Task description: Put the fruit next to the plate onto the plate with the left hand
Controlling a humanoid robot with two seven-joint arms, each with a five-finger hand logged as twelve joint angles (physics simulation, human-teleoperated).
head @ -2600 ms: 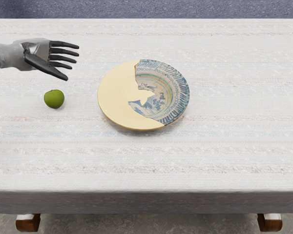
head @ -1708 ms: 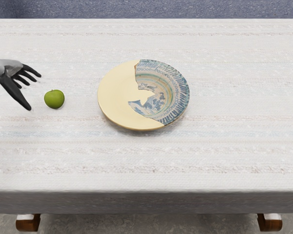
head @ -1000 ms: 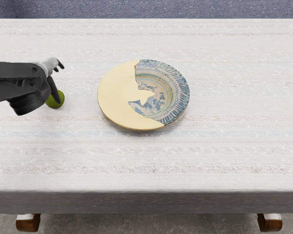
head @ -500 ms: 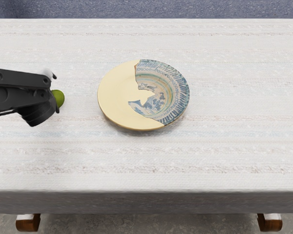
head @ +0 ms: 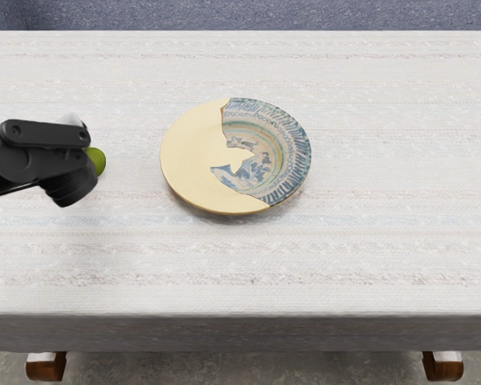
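A small green fruit (head: 97, 162) lies on the table left of the plate, and only its right edge shows. My left hand (head: 70, 165) sits right on top of it, with the dark wrist and forearm coming in from the left edge and covering most of the fruit. From this angle the hand's grip is hidden. The round plate (head: 191, 157) lies flat near the table's middle, plain yellow on its left part and blue-patterned on its right. Nothing lies on the plate.
The pale cloth-covered table (head: 321, 257) spreads wide around the plate. A gap of bare cloth separates the fruit from the plate's left rim. The table's front edge runs along the bottom, with wooden feet below.
My left hand dropped from above and left of the fruit, then turned over onto it, so the arm now hides most of it. The fruit stays where it lay.
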